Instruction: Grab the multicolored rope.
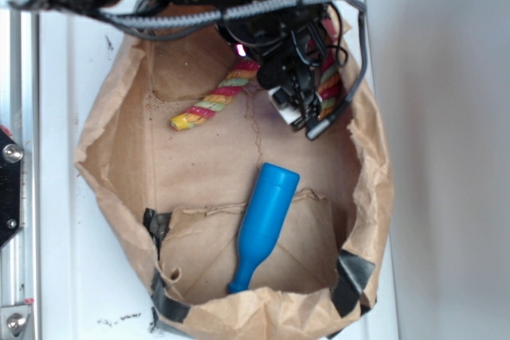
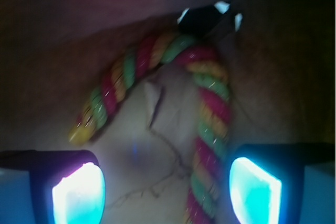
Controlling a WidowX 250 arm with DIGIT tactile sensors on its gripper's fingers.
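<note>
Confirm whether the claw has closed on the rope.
No, the claw is open, and the multicolored rope lies just inside the right finger.

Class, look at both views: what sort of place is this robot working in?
Probably a robot test bench, not a home: a taped brown paper bag serves as a bin, holding only a multicolored rope and a blue bottle, on a white surface.

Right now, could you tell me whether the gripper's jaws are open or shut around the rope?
Open. In the wrist view the gripper shows two spread jaws with the multicolored rope lying between them, near the right one, not clamped.

exterior: overhead, facing down | wrist: close behind hand (image 2: 167, 190) | shared: rope (image 1: 215, 103)
</note>
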